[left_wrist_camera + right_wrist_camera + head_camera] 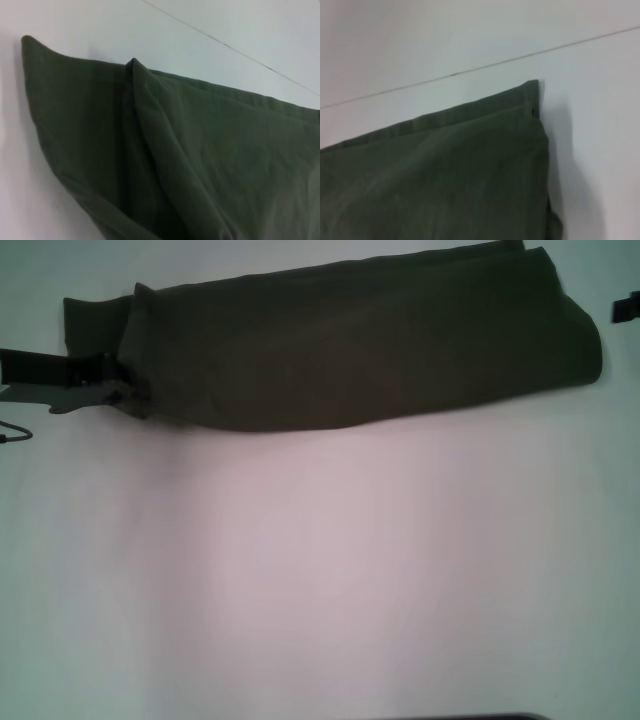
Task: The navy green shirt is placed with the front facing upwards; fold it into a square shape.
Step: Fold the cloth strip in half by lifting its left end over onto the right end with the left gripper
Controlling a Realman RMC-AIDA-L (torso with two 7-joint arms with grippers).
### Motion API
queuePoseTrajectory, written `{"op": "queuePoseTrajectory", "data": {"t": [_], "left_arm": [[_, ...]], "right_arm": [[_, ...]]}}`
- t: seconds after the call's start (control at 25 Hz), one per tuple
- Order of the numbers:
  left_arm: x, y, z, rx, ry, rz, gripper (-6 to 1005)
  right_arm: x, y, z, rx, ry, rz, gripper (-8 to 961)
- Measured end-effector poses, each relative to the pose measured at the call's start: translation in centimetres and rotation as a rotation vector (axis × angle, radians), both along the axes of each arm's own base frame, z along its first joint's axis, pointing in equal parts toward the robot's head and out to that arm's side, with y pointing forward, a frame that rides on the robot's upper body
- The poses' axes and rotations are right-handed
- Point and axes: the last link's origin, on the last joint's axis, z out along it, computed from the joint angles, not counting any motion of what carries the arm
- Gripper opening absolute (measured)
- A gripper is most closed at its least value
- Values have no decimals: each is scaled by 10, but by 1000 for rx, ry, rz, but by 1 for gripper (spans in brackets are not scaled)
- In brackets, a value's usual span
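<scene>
Head view: the navy green shirt (350, 350) lies folded into a long band across the far part of the white counter (320, 570), running from the left side, where its end sits lower, to the right side, where it rises toward the far edge; only plain olive cloth faces up, and a narrower layer shows behind the band at its left end; the left pincer (122, 390) reaches in from the left edge and sits at the band's near left corner, touching the cloth, its jaws drawn narrow against the fabric edge, seemingly pinching it, though the grip itself is partly hidden by the dark cloth; a small dark part at the right edge of the view (626, 308), just beyond the shirt's right end, may belong to the right arm, but I cannot tell, and the right pincer's state cannot be told either.

Left wrist view: the shirt (200, 160) fills most of the picture, seen close, with a raised fold ridge running through it and one pointed corner resting on the pale counter (75, 30); a thin seam line crosses the counter beyond the cloth; no fingers show.

Right wrist view: a layered, stitched corner of the shirt (470, 170) lies flat on the counter (595, 100), with the same thin line crossing behind it; no fingers show here.
</scene>
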Motion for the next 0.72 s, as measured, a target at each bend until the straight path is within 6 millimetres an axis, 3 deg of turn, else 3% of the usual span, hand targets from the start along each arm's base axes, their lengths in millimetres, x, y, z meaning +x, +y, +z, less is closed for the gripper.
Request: {"op": "queuePoseTrajectory", "data": {"t": [0.28,0.72], "left_arm": [[2,-1,1,-4,-13,-3,34],[4,0,-1,-7,-14,-9,32]], "right_arm": [[3,13,-36,-18,-44,-15,927],[-2,21,-53,9,-63,21,928]]}}
